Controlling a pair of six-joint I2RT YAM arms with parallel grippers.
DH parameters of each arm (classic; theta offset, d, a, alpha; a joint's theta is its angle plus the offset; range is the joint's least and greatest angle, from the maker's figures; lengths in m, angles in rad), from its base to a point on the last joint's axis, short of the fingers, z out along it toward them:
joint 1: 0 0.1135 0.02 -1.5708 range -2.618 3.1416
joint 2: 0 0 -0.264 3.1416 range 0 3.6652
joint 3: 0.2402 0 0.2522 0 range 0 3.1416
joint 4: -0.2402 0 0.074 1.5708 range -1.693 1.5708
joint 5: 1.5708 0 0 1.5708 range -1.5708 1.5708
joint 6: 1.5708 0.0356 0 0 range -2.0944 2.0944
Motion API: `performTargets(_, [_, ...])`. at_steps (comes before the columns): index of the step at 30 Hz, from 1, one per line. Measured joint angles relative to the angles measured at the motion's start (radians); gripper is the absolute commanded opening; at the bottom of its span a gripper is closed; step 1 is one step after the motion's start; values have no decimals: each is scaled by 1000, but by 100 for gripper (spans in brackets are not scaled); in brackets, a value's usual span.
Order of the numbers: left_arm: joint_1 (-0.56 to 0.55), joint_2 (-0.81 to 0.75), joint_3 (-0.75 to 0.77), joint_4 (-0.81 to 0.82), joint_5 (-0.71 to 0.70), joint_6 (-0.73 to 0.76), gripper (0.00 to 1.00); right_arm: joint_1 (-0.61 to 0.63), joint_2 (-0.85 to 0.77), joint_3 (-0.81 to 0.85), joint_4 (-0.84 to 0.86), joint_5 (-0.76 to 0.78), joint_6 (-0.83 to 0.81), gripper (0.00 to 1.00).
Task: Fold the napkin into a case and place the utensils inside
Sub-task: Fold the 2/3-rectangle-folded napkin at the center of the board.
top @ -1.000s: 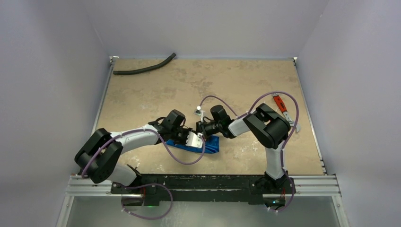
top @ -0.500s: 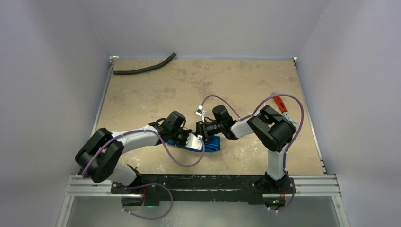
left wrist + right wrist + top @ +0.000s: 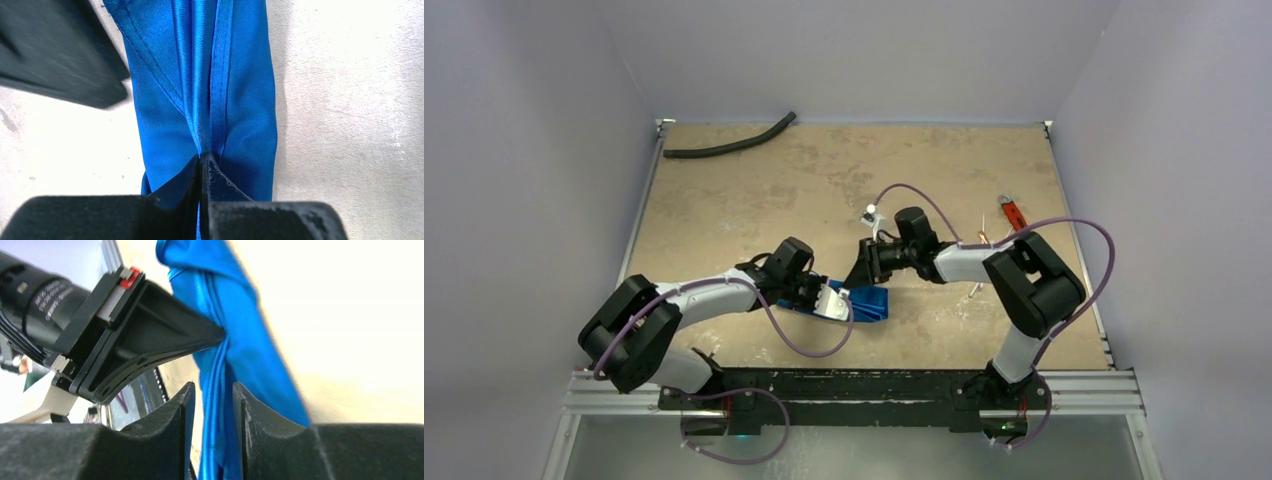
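Far off to the left of the left gripper (image 3: 201,159) and well beyond it, a black hose (image 3: 729,143) lay curved along the back edge of the table (image 3: 754,200). The left gripper itself was pressed tight, its two black fingers meeting with no gap and pinching a raised ridge of the napkin (image 3: 871,303) between their tips. From that pinch the bright blue cloth ran straight ahead of the fingers as a narrow, oblong bundle lying flat on the pale tabletop, with stitched hems and long pleats gathered along its middle. Whether anything lay inside the folds could not be told; only cloth showed. Just to the right of the left gripper, the right gripper (image 3: 210,390) faced it from the other side, its fingers standing a narrow way apart. The blue cloth showed in the gap between them and rose past their tips; whether the fingers touched it could not be told. In the right wrist view the left gripper's wedge-shaped tip met the cloth just beyond the right fingers. Behind the right gripper, beside that arm's forearm, a few thin pale sticks, apparently the utensils (image 3: 981,224), lay on the table, too small to make out. Farther right still, near the table's right edge, lay a red-handled wrench (image 3: 1014,215).
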Motion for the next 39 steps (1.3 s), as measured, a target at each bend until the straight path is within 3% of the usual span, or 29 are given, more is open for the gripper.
performTargets(3, [0,-5,-5,1,-3,-1,0,-49,-25,0,-28,21,-20,32])
performTargets(7, [0,-11,-8,0,-6,-4,0,-64,-27,-2,-57,39,-39,1])
performTargets(8, [0,-12,-10,1,-6,-4,0,-64,-26,-4,-60,43,-43,0])
performTargets(32, [18,-21,-15,24,-19,-176,0,-48,-8,-142,33,98,-55,0])
performTargets(36, [27,-13,-10,29,-14,-200,0,-40,-52,-150,5,132,-81,30])
performTargets(39, [28,-13,-10,29,-14,-200,0,-41,-153,-167,-26,153,-103,39])
